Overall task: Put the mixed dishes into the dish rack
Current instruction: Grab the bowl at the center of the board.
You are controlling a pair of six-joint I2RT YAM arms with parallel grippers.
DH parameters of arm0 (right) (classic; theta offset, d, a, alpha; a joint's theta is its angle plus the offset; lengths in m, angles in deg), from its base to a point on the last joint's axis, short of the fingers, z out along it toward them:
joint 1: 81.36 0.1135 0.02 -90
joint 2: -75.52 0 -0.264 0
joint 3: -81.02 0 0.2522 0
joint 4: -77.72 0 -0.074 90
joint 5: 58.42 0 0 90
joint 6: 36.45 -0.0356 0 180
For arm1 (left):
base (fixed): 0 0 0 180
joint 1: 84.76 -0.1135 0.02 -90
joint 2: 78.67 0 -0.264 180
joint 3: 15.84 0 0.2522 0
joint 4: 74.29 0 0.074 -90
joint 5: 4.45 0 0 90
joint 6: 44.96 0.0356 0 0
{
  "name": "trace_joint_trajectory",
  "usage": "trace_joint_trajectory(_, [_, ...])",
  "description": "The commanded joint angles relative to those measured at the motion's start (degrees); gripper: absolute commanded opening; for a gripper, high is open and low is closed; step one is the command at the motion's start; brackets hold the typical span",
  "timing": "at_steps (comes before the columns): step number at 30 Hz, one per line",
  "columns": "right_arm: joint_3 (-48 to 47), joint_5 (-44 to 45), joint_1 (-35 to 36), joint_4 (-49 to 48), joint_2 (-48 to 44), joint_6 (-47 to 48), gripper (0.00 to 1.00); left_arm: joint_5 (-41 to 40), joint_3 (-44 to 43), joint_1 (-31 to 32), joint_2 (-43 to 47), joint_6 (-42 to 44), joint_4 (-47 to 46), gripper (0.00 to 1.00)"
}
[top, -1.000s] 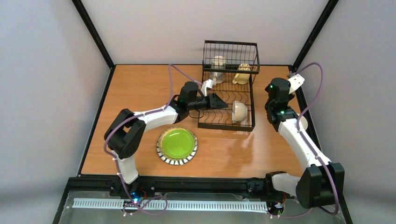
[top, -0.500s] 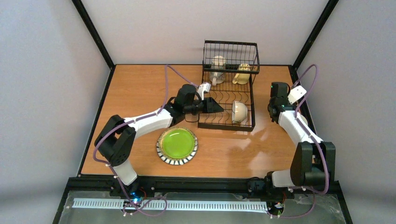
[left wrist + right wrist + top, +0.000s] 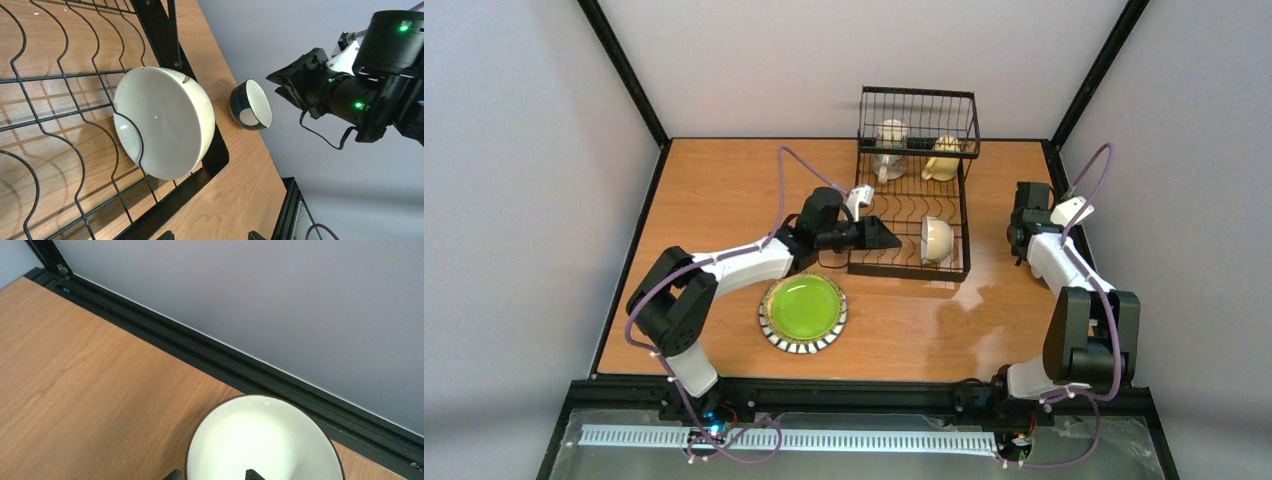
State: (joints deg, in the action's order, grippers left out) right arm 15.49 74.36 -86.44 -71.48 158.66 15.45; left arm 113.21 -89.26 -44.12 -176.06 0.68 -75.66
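Teal-banded cup (image 3: 265, 445) at right hand (image 3: 210, 475), fingers (image 3: 173, 475) apart astride its rim.

light: bright, even, overhead | glare: I see sheen on the surface (image 3: 944, 305) | shadows: soft, faint | focus: sharp | cup (image 3: 262, 440) interior washed white

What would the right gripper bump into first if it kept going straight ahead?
Most likely the teal-banded cup: its white inside sits right ahead of the open right gripper, nothing between. I can't tell how near.
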Motion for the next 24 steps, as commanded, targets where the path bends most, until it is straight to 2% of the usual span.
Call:
trace_joint_trajectory(1, [-1.4, 1.2, -0.6, 3.7, 2.5, -2.8, 0.73, 0.9, -0.1, 0.5, 0.1, -0.4, -1.8, 0.82])
trace_joint_trajectory(24, [-3.0, -4.4, -1.8, 1.6, 9.9, -0.3, 0.73, -0.1, -0.9, 0.6, 0.2, 0.4, 0.2, 0.83])
